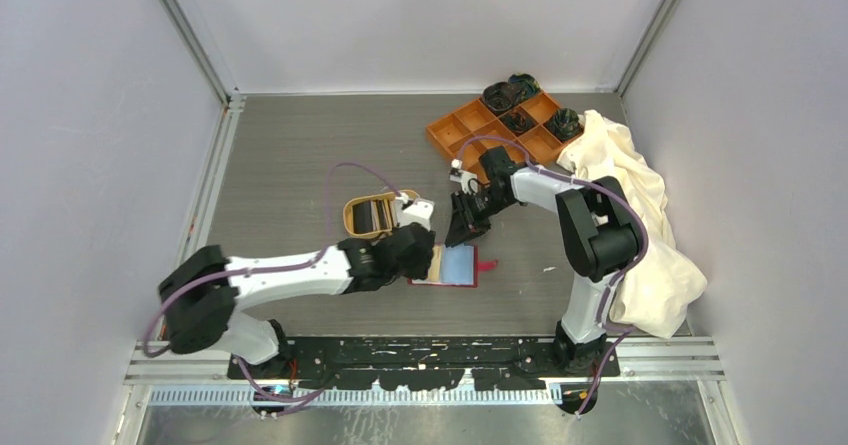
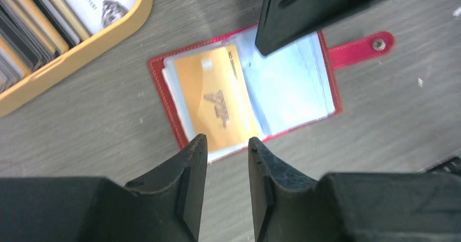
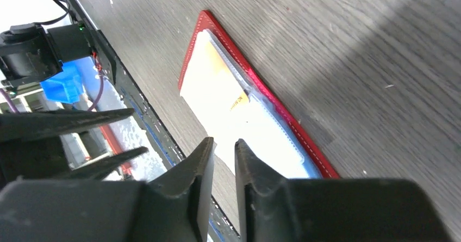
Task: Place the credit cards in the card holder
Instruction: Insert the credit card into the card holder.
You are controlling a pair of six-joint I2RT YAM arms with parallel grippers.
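Observation:
The red card holder point(image 1: 455, 267) lies open on the table, blue lining up, snap tab to the right. In the left wrist view a tan-gold credit card point(image 2: 217, 98) sits in the left half of the card holder point(image 2: 331, 84). My left gripper point(image 2: 227, 140) hovers at the holder's near-left edge, its jaws a little apart and empty. My right gripper point(image 3: 224, 141) is just above the holder's point(image 3: 261, 98) far side, jaws narrowly apart and empty. The right gripper also shows in the left wrist view point(image 2: 315, 8). Several more cards point(image 2: 32, 19) stand in the tan dish.
The oval tan dish point(image 1: 352, 227) sits just behind the left gripper point(image 1: 428, 253). An orange compartment tray point(image 1: 470, 123) holding dark items is at the back right. A crumpled white cloth point(image 1: 640, 225) lies along the right side, beside the right arm.

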